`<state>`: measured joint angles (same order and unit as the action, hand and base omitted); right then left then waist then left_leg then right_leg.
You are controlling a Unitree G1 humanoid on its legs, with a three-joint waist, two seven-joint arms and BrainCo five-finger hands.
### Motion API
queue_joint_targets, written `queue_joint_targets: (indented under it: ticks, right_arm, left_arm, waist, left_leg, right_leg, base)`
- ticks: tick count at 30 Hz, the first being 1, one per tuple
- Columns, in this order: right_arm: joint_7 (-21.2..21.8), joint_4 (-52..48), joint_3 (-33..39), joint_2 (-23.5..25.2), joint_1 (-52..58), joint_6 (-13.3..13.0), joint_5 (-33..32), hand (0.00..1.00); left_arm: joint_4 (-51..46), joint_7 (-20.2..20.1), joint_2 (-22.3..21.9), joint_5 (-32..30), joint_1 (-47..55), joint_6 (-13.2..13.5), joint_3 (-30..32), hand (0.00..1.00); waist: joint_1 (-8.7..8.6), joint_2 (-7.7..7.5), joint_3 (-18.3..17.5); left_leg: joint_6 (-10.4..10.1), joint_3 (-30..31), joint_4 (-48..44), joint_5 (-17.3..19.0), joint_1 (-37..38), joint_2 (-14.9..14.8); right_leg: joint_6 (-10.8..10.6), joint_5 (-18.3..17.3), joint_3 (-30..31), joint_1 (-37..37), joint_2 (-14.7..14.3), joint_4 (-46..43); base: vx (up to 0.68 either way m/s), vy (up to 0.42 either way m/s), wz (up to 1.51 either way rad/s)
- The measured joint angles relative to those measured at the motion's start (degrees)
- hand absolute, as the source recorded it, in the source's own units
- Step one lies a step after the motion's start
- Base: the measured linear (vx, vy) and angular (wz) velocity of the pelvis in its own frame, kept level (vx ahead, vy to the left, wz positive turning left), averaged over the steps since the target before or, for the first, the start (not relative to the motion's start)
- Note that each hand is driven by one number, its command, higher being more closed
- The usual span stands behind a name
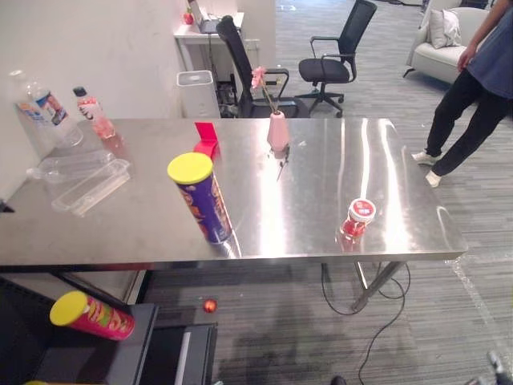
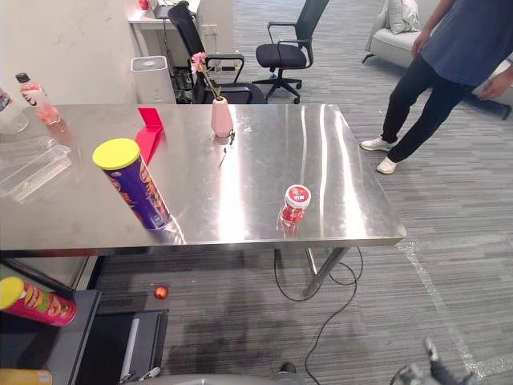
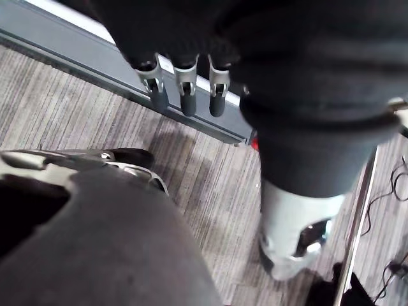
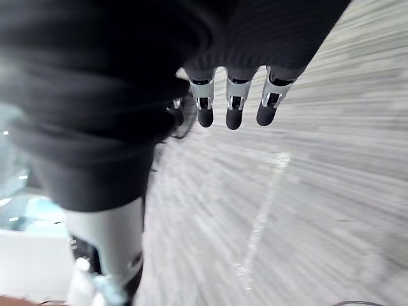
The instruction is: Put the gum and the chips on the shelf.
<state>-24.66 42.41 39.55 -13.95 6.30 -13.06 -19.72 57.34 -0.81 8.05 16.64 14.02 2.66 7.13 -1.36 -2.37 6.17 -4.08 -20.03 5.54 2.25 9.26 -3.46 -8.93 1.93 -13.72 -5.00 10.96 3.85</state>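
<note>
Both arms hang low at the robot's sides, below the table (image 1: 321,176). The left hand (image 3: 187,89) points its fingers down at the carpet (image 3: 76,127). The fingers are straight, side by side and slack, with nothing between them. The right hand (image 4: 234,105) is posed the same way, its fingers straight and loose above the floor and nothing in its grasp. Neither hand is near the table top.

The chips (image 1: 204,200), a purple can with a yellow lid, stand upright near the front edge of the steel table, left of centre. The gum (image 1: 358,218), a small red jar with a white lid, stands upright well to the right of the chips, close to the front right corner.

The shelf (image 1: 136,353) is the dark unit low at the left, below the table's front edge. A red can (image 1: 92,315) with a yellow lid stands upright on top of it.

Farther back on the table are a pink vase (image 1: 277,131) holding a flower, a red box (image 1: 207,138) just left of it, a clear tray (image 1: 88,184) and two bottles (image 1: 94,114) at the far left. A person (image 1: 473,88) stands beyond the right end.
</note>
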Motion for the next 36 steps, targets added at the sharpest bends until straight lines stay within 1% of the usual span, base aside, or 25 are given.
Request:
queue_joint_targets:
  ticks: [1, 3, 8, 12, 15, 16, 18, 20, 23, 25, 27, 29, 32, 33, 36]
  right_arm:
    - [0.04, -2.08, 0.05, -0.61, -0.79, -0.28, 1.35, 0.00]
    - [0.08, -6.18, -0.10, -0.80, -1.43, -0.40, 2.07, 0.00]
    - [0.97, -18.71, -2.92, -0.74, -1.57, -0.25, 6.41, 0.00]
    - [5.35, -29.99, -6.05, -0.63, -0.46, -0.07, 7.95, 0.00]
    - [9.06, -42.38, -9.21, -0.48, 0.81, 0.30, 8.72, 0.00]
    - [9.58, -45.10, -9.92, -0.48, 0.98, 0.41, 9.58, 0.00]
    - [12.39, -50.83, -11.70, -0.73, 1.51, 0.82, 11.32, 0.00]
    - [14.35, -52.80, -12.85, -0.84, 1.89, 1.42, 12.62, 0.00]
    - [17.91, -54.79, -14.64, -1.03, 2.56, 2.49, 12.16, 0.00]
    - [21.87, -55.81, -17.10, -1.92, 2.98, 2.64, 10.36, 0.00]
    - [24.47, -56.40, -18.40, -2.24, 3.07, 2.66, 9.86, 0.00]
    - [28.20, -57.81, -20.65, -3.80, 3.92, 2.87, 7.79, 0.00]
    - [31.87, -57.82, -22.67, -4.75, 4.13, 3.17, 7.28, 0.00]
    - [32.84, -57.79, -23.65, -5.47, 4.18, 3.32, 7.22, 0.00]
    - [33.92, -57.63, -25.18, -6.52, 4.46, 4.23, 7.20, 0.00]
  left_arm:
    - [-0.65, -0.05, -0.03, 0.02, 0.10, -0.07, -0.03, 0.00]
    - [-1.31, -0.15, -0.19, 0.13, 0.27, -0.10, -0.11, 0.00]
    - [-2.98, -0.19, -0.63, 0.15, 1.25, -0.14, -0.10, 0.00]
    - [-3.25, -0.20, -0.71, 0.06, 1.96, -0.15, -0.10, 0.00]
    - [-3.25, -0.21, -0.72, -0.03, 1.99, -0.12, -0.08, 0.00]
    - [-3.25, -0.21, -0.72, -0.05, 2.00, -0.12, -0.08, 0.00]
    - [-3.25, -0.19, -0.73, -0.06, 2.01, -0.08, -0.09, 0.00]
    - [-3.16, -0.16, -0.72, -0.05, 2.11, -0.07, -0.07, 0.00]
    - [-3.08, -0.01, -0.50, -0.28, 2.20, -0.05, -0.05, 0.00]
    - [-2.91, -0.01, -0.37, -1.61, 2.23, 0.08, -0.08, 0.00]
    - [-2.79, -0.01, -0.27, -1.84, 2.23, 0.13, -0.10, 0.00]
    - [-2.62, 0.03, -0.18, -1.84, 2.18, 0.65, -0.12, 0.00]
    - [-2.54, 0.09, -0.09, -1.85, 2.18, 1.05, -0.27, 0.00]
    - [-2.52, 0.19, 0.00, -1.85, 2.18, 1.07, -0.54, 0.00]
    - [-2.43, 0.46, 0.31, -1.88, 2.19, 1.08, -1.32, 0.00]
  waist:
    - [-0.04, 0.04, -0.02]
    - [-0.05, 0.21, -0.13]
    - [-0.16, 0.58, -0.34]
    - [-0.48, 0.60, -0.35]
    - [-0.53, 0.59, -0.37]
    - [-0.54, 0.59, -0.37]
    - [-0.48, 0.43, -0.52]
    - [-0.39, 0.13, -0.75]
    - [-0.40, -0.33, -1.06]
    - [-0.48, -0.61, -1.40]
    - [-0.50, -0.73, -1.54]
    - [-0.42, -0.76, -1.60]
    - [-0.31, -0.88, -1.76]
    - [-0.28, -0.87, -1.83]
    - [-0.27, -0.85, -2.09]
  left_leg:
    - [0.01, -0.04, -0.01, 0.09, -0.02, 0.03]
    - [-0.14, -0.05, -0.02, 0.24, -0.01, 0.03]
    - [-0.27, -0.57, -0.04, 0.87, 0.20, -0.19]
    - [-0.10, -1.54, -0.04, 1.21, 0.27, 0.02]
    - [-0.10, -1.78, -0.04, 1.26, 0.21, 0.06]
    - [-0.10, -1.78, -0.04, 1.25, 0.20, 0.06]
    - [-0.09, -1.74, -0.04, 1.25, 0.21, 0.02]
    - [-0.09, -1.70, -0.04, 1.24, 0.21, 0.02]
    - [-0.09, -1.66, -0.04, 1.25, 0.20, 0.03]
    - [-0.09, -1.55, -0.05, 1.25, 0.15, 0.04]
    - [-0.09, -1.48, -0.05, 1.25, 0.15, 0.03]
    - [-0.07, -1.25, -0.04, 1.24, 0.10, 0.06]
    - [-0.01, -1.07, -0.04, 1.20, 0.02, 0.10]
    - [0.05, -0.94, -0.04, 1.15, -0.07, 0.18]
    - [0.20, -0.27, -0.04, 1.04, -0.29, 0.29]
  right_leg:
    - [0.01, 0.00, 0.01, -0.01, -0.10, 0.01]
    - [0.02, 0.00, -0.02, -0.01, -0.20, 0.00]
    - [0.04, -0.02, 0.23, 0.20, -0.25, -0.07]
    - [0.15, -0.10, 0.95, 0.98, 0.01, -0.65]
    - [0.22, -0.20, 1.15, 1.71, 0.10, -1.07]
    - [0.21, -0.20, 1.15, 1.71, 0.09, -1.08]
    - [0.21, -0.20, 1.12, 1.71, 0.04, -1.10]
    - [0.20, -0.20, 1.08, 1.70, 0.04, -1.11]
    - [0.20, -0.20, 1.01, 1.70, 0.06, -1.17]
    - [0.20, -0.20, 0.86, 1.72, 0.09, -1.24]
    - [0.20, -0.20, 0.76, 1.72, 0.10, -1.35]
    - [0.19, -0.21, 0.29, 1.72, 0.22, -1.57]
    - [0.18, -0.22, -0.04, 1.75, 0.31, -1.76]
    - [0.17, -0.22, -0.14, 1.75, 0.39, -1.82]
    - [0.15, -0.24, -0.81, 1.71, 0.53, -1.88]
  base:
    - [0.08, -0.014, -0.04]
    - [0.06, -0.016, -0.02]
    - [0.00, -0.022, -0.06]
    - [-0.02, -0.015, -0.13]
    - [-0.06, -0.037, -0.06]
    - [-0.03, -0.036, -0.03]
    - [-0.03, -0.041, 0.01]
    - [-0.01, -0.036, 0.01]
    - [-0.01, -0.020, 0.01]
    - [-0.01, -0.018, 0.01]
    - [-0.02, -0.031, 0.02]
    - [-0.02, -0.031, 0.05]
    - [-0.02, -0.021, 0.03]
    - [-0.02, -0.026, 0.03]
    - [-0.02, -0.031, 0.12]
